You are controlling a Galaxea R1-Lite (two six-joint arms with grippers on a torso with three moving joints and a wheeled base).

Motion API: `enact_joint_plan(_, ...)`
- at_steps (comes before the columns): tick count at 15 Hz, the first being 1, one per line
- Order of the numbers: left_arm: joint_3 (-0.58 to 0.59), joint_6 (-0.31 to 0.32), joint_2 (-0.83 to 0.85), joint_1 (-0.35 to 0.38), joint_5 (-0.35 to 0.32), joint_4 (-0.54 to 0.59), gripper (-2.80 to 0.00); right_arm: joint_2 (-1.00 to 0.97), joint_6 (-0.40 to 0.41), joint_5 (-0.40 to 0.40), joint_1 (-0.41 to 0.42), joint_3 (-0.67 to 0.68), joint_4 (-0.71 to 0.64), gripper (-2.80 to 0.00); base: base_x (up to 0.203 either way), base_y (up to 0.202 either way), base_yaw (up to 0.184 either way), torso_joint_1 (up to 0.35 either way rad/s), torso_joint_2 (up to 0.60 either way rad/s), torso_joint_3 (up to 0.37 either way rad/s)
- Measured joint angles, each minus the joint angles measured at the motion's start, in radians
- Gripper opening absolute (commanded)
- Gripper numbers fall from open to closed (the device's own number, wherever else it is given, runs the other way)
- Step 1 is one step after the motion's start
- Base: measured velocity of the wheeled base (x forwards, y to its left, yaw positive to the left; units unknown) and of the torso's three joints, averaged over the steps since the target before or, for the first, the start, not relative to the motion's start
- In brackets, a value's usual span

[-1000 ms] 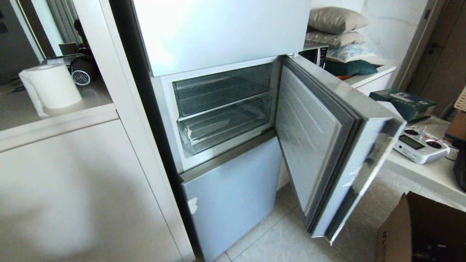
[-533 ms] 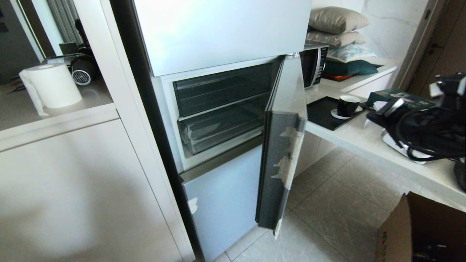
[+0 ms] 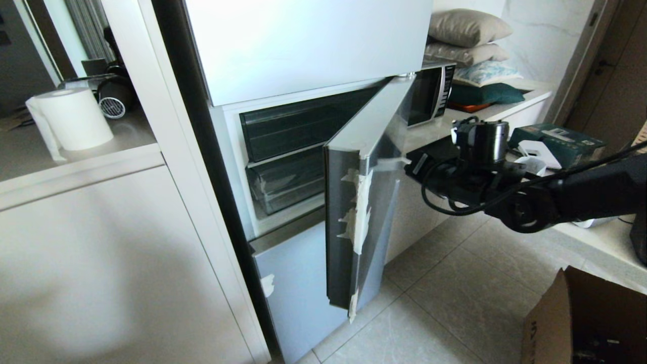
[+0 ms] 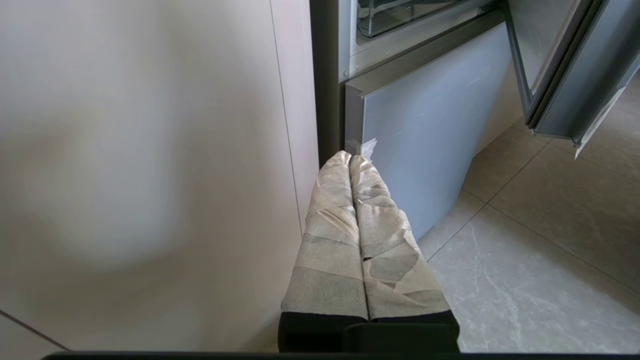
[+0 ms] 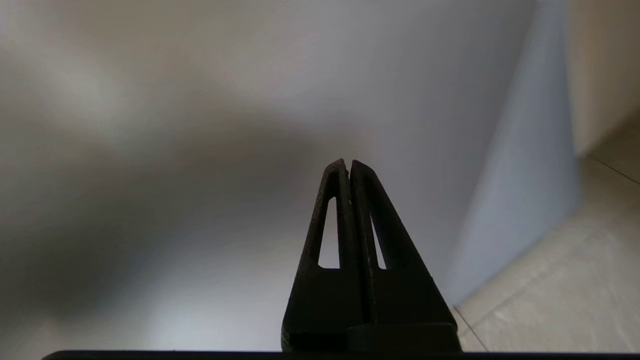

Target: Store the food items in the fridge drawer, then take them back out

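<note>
The wide clear plastic fridge drawer (image 3: 283, 184) is sitting pushed in at the middle of the head view, under the clear flat-fronted bin (image 3: 298, 126), and no red food items are showing in any view. The pale blue glossy fridge door (image 3: 361, 202), with torn whitish tape along its edge, is standing half swung across the compartment, covering the drawer's right part. The right gripper (image 5: 348, 165) is pointing at that door's smooth face in the right wrist view, its black fingers (image 5: 367, 215) pressed together on nothing; whether the tips are touching the panel cannot be told. Its dark arm is reaching in from the right edge of the head view. The left gripper (image 4: 350, 157) is hanging low beside the white cabinet panel (image 4: 150, 150), its tape-wrapped fingers (image 4: 330, 220) together and empty. At upper left a white paper roll (image 3: 73, 119) is standing on a pale shelf (image 3: 76, 162). At upper right a pale desk (image 3: 596, 237) is carrying a microwave (image 3: 429, 93), stacked cushions (image 3: 467, 30) and a dark green box (image 3: 558, 141). Grey marbled floor tiles (image 3: 445, 308) are filling the lower right, beside a brown cardboard box (image 3: 581, 323)
</note>
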State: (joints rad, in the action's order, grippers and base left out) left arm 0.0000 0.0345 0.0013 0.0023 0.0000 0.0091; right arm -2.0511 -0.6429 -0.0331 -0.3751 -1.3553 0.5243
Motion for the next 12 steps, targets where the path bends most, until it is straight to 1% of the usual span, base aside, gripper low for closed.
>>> enact_joint_plan(3, 0.000, 0.000, 0.000, 0.001, 0.000, 0.000, -2.80, -0.150, 0.037, 0.009, -0.061, -0.176, 0.041, -2.80, 0.000, 0.000, 0.000, 0.000, 0.00, 0.000)
enact_joint_plan(5, 0.000, 0.000, 0.000, -0.001, 0.000, 0.000, -2.80, -0.236, 0.044, 0.026, -0.086, -0.298, 0.059, -2.80, 0.000, 0.000, 0.000, 0.000, 0.00, 0.000)
enact_joint_plan(8, 0.000, 0.000, 0.000, 0.000, 0.000, 0.000, -2.80, -0.357, 0.067, 0.065, -0.112, -0.502, 0.021, -2.80, 0.000, 0.000, 0.000, 0.000, 0.00, 0.000)
enact_joint_plan(9, 0.000, 0.000, 0.000, 0.000, 0.000, 0.000, -2.80, -0.400, 0.087, 0.107, -0.118, -0.553, 0.009, -2.80, 0.000, 0.000, 0.000, 0.000, 0.00, 0.000)
enact_joint_plan(10, 0.000, 0.000, 0.000, 0.001, 0.000, 0.000, -2.80, -0.439, 0.105, 0.173, -0.121, -0.584, 0.015, -2.80, 0.000, 0.000, 0.000, 0.000, 0.00, 0.000)
enact_joint_plan(11, 0.000, 0.000, 0.000, 0.000, 0.000, 0.000, -2.80, -0.472, 0.112, 0.239, -0.120, -0.603, 0.057, -2.80, 0.000, 0.000, 0.000, 0.000, 0.00, 0.000)
enact_joint_plan(12, 0.000, 0.000, 0.000, -0.001, 0.000, 0.000, -2.80, -0.496, 0.116, 0.279, -0.120, -0.612, 0.111, -2.80, 0.000, 0.000, 0.000, 0.000, 0.00, 0.000)
